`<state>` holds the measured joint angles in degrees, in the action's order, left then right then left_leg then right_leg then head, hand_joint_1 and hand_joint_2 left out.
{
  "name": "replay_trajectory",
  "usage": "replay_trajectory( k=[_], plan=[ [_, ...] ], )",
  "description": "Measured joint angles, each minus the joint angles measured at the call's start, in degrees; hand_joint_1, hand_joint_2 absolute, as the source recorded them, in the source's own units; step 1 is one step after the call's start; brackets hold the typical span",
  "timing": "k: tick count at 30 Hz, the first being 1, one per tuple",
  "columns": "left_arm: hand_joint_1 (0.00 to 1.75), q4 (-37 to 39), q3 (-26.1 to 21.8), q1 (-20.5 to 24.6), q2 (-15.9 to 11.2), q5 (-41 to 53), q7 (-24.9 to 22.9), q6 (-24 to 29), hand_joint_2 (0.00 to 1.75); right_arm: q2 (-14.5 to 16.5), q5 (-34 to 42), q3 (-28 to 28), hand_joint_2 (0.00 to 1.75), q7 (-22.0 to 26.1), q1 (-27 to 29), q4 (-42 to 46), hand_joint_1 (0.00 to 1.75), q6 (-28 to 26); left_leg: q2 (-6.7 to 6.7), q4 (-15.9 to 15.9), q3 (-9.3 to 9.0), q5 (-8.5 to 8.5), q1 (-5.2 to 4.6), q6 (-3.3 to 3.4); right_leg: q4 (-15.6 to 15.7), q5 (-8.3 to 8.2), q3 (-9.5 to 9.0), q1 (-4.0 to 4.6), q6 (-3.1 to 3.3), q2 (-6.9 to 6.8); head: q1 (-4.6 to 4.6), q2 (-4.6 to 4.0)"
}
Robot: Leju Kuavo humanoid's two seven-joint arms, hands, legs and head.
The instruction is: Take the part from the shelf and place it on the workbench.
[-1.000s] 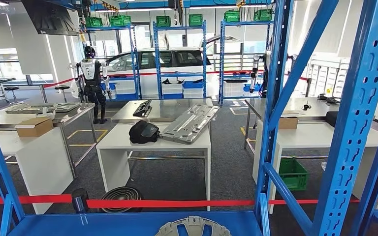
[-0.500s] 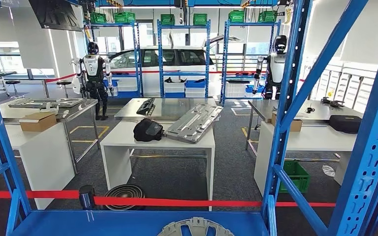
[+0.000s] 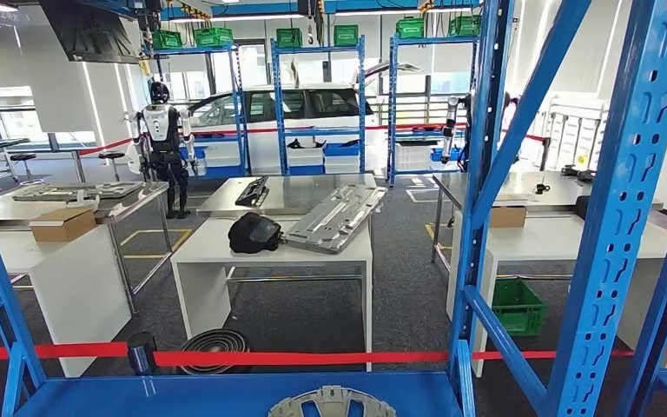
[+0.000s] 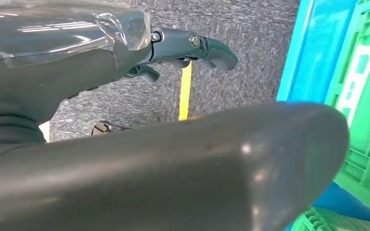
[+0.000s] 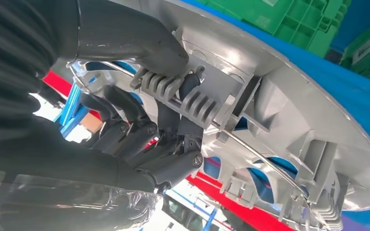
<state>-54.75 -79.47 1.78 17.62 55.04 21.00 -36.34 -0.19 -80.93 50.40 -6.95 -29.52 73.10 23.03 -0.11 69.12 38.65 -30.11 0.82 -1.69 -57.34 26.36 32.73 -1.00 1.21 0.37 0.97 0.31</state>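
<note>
The grey wheel-cover part lies on the blue shelf, at its front edge near the middle, between 2 blue uprights. The right hand grasps the part's ribbed inner rim, thumb over it and fingers curled under. The left hand hangs over grey floor beside a green crate, fingers apart and holding nothing. Beyond a red barrier tape stands a white workbench with open floor around it.
</note>
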Motion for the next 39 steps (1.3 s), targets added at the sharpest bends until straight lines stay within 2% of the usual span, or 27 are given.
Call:
replay_trajectory(
  k=[2,3,4,6,8,10,12,13,14,15,16,18,19,21,23,25,27,28,29,30,31,33,34,35,37,39],
  plan=[
    [0.0,-0.01,0.05,0.03,-0.06,-0.63,1.11,-0.22,0.87,0.14,0.45,-0.2,1.75,0.04,-0.08,0.23,1.69,0.02,0.0,-8.3,-4.02,3.39,-0.13,0.43,-0.02,0.03,-0.03,0.15,-0.08,0.15,-0.02,-0.01],
    [0.0,-0.01,0.13,0.05,-0.09,-0.92,1.84,-0.45,1.31,0.2,0.73,-0.38,1.75,0.01,-0.16,0.4,1.68,0.02,0.0,-10.9,-5.32,4.09,-0.25,0.62,-0.04,0.0,0.11,0.27,-0.23,0.21,-0.01,-0.01],
    [0.0,-0.04,0.24,0.05,-0.12,-1.11,2.55,-0.69,1.75,0.23,1.03,-0.64,1.75,-0.02,-0.24,0.58,1.68,0.04,-0.01,-12.04,-5.84,4.15,-0.39,0.8,-0.04,-0.05,0.3,0.35,-0.43,0.24,-0.03,-0.01],
    [0.0,-0.15,0.57,-0.04,-0.13,-1.13,3.47,-0.93,1.75,0.22,1.65,-1.31,1.75,-0.1,-0.33,1.04,1.68,0.08,-0.02,-12.41,-5.98,4.24,-0.48,1.28,0.08,-0.21,0.51,0.44,-1.01,0.25,-0.03,0.0],
    [0.0,-0.26,0.93,-0.15,-0.11,-1.04,3.76,-1.06,1.75,0.14,2.22,-2.3,1.75,-0.15,-0.49,1.64,1.68,0.13,0.04,-13.12,-6.21,4.73,-0.25,2.11,-1.21,0.63,1.24,0.5,-1.3,0.17,-0.1,0.0],
    [0.0,-0.3,1.21,-0.14,-0.02,-0.98,3.84,-1.21,1.75,-0.01,2.58,-3.14,1.75,-0.17,-0.76,2.0,1.68,0.22,0.1,-13.57,-6.29,5.08,-0.11,2.68,-7.27,3.44,4.18,0.49,-1.03,0.12,-0.22,-0.01],
    [0.0,-0.31,1.31,-0.19,0.1,-0.93,3.85,-1.29,1.75,-0.25,2.69,-3.52,1.75,-0.16,-0.81,2.05,1.68,0.37,0.08,-13.55,-6.15,5.13,-0.15,2.8,-15.16,6.25,7.92,0.44,-0.93,0.12,-0.3,0.0],
    [0.0,-0.31,1.31,-0.23,0.14,-0.93,3.85,-1.3,1.75,-0.36,2.72,-3.62,1.75,-0.16,-0.73,2.05,1.68,0.43,0.06,-13.52,-6.14,5.12,-0.17,2.81,-16.79,6.55,8.68,0.42,-1.19,0.11,-0.32,0.0],
    [0.0,-0.31,1.33,-0.26,0.17,-0.92,3.85,-1.31,1.75,-0.44,2.74,-3.7,1.75,-0.16,-0.67,2.06,1.68,0.46,0.01,-13.47,-6.15,5.12,-0.18,2.79,-16.26,6.02,8.41,0.37,-1.59,0.09,-0.33,0.0],
    [0.0,-0.31,1.37,-0.28,0.2,-0.92,3.85,-1.31,1.75,-0.48,2.85,-3.8,1.75,-0.21,-0.63,2.12,1.68,0.4,-0.05,-13.37,-6.16,5.07,-0.18,2.73,-13.27,4.66,6.93,0.29,-2.07,0.05,-0.34,0.0],
    [0.0,-0.31,1.43,-0.28,0.22,-0.93,3.85,-1.31,1.75,-0.49,3.08,-4.0,1.75,-0.32,-0.62,2.25,1.68,0.25,-0.14,-13.19,-6.14,4.98,-0.19,2.58,-8.88,2.99,4.73,0.19,-2.49,-0.01,-0.37,0.0],
    [0.0,-0.31,1.55,-0.27,0.26,-1.08,3.91,-1.3,1.75,-0.45,4.37,-4.76,1.75,-0.63,-0.6,2.76,1.68,-0.45,-0.27,-12.55,-5.82,4.66,-0.45,2.07,-1.97,0.74,1.21,0.17,-2.47,-0.08,-0.36,0.0],
    [0.0,-0.31,1.57,-0.3,0.27,-1.26,4.0,-1.32,1.75,-0.43,5.7,-5.44,1.75,-0.69,-0.51,3.18,1.68,-0.97,-0.3,-12.32,-5.63,4.58,-0.54,1.8,-0.56,0.38,0.55,0.26,-2.16,-0.09,-0.35,-0.01],
    [0.0,-0.34,1.55,-0.43,0.28,-1.62,4.17,-1.45,1.75,-0.33,10.87,-7.59,1.75,-0.04,-0.19,4.42,1.68,-1.97,-0.31,-12.18,-5.4,4.61,-0.51,1.36,-0.34,0.23,0.62,0.37,-1.4,-0.06,-0.3,0.0],
    [0.0,-0.57,1.49,-0.59,0.32,-1.89,4.16,-1.71,1.75,0.01,21.05,-10.96,1.75,2.25,0.23,6.06,1.68,-2.88,-0.26,-11.22,-4.84,3.77,-0.32,0.83,-0.19,0.07,0.53,0.1,-0.78,-0.06,-0.27,0.0],
    [0.0,-0.78,1.35,-0.64,0.33,-2.07,4.04,-1.97,1.75,0.62,33.24,-14.66,1.75,5.35,0.57,7.57,1.68,-3.98,-0.15,-6.34,-2.59,0.92,-0.12,0.3,-0.08,0.04,0.36,-0.16,-0.32,-0.07,-0.16,0.0],
    [0.0,-0.8,1.18,-0.64,0.3,-2.11,3.87,-2.09,1.75,1.02,43.99,-17.73,1.75,7.93,0.98,8.61,1.68,-4.82,-0.05,1.11,0.93,-2.09,0.03,-0.05,-0.1,0.11,0.31,-0.08,-0.14,-0.08,-0.07,0.0],
    [0.0,-0.81,1.09,-0.67,0.28,-2.13,3.78,-2.15,1.75,1.11,50.23,-19.31,1.75,9.28,1.38,9.14,1.68,-4.94,-0.01,3.4,2.15,-2.5,0.09,-0.13,-0.12,0.14,0.29,-0.03,-0.11,-0.08,-0.07,0.0],
    [0.0,-0.81,1.03,-0.73,0.28,-2.15,3.73,-2.28,1.75,1.21,56.81,-20.82,1.75,10.65,1.89,9.73,1.68,-4.84,0.01,3.63,2.43,-1.87,0.13,-0.14,-0.14,0.18,0.26,0.01,-0.1,-0.07,-0.05,0.0],
    [0.0,-0.92,0.98,-0.78,0.3,-2.19,3.69,-2.55,1.75,1.35,64.34,-22.42,1.75,12.1,2.43,10.64,1.68,-4.62,0.03,1.61,1.61,-0.26,0.17,-0.06,-0.16,0.22,0.2,0.04,-0.08,-0.02,-0.04,0.0],
    [0.0,-1.17,0.92,-0.84,0.37,-2.26,3.68,-2.95,1.75,1.49,71.59,-23.9,1.75,13.41,2.91,11.82,1.68,-4.38,0.03,-2.1,-0.05,1.91,0.19,0.09,-0.17,0.28,0.11,0.05,-0.12,0.03,-0.02,0.0],
    [0.0,-2.05,0.77,-0.86,0.63,-2.51,3.69,-3.83,1.75,1.61,82.36,-26.13,1.75,14.92,3.42,14.45,1.68,-4.05,-0.02,-9.0,-3.43,4.63,0.01,0.45,-0.18,0.39,0.16,0.26,-0.32,0.09,-0.03,-0.01],
    [0.0,-2.46,0.69,-0.87,0.8,-2.64,3.7,-4.13,1.75,1.6,85.18,-26.81,1.75,15.22,3.52,15.46,1.68,-4.0,-0.05,-10.86,-4.35,4.99,-0.11,0.61,-0.19,0.41,0.27,0.37,-0.48,0.09,-0.04,-0.02],
    [0.0,-2.86,0.6,-0.89,0.96,-2.77,3.69,-4.28,1.75,1.58,87.54,-27.46,1.75,15.47,3.67,16.43,1.68,-3.84,-0.07,-11.44,-4.63,4.74,-0.26,0.76,-0.19,0.36,0.45,0.47,-0.65,0.08,-0.03,-0.02],
    [0.0,-3.56,0.41,-1.05,1.19,-3.24,3.58,-4.35,1.75,1.54,91.85,-28.57,1.75,16.0,4.41,18.36,1.68,-3.27,-0.12,-11.71,-4.56,4.67,-0.41,1.13,-0.05,0.21,0.57,0.46,-1.09,0.03,-0.01,-0.01],
    [0.0,-4.38,0.22,-1.35,1.44,-4.23,3.23,-4.29,1.75,1.49,97.55,-29.62,1.75,16.64,5.33,21.14,1.68,-2.4,-0.1,-12.16,-4.72,4.91,-0.19,1.8,-0.43,0.56,0.9,0.43,-1.54,-0.03,-0.05,0.0]
  ],
)
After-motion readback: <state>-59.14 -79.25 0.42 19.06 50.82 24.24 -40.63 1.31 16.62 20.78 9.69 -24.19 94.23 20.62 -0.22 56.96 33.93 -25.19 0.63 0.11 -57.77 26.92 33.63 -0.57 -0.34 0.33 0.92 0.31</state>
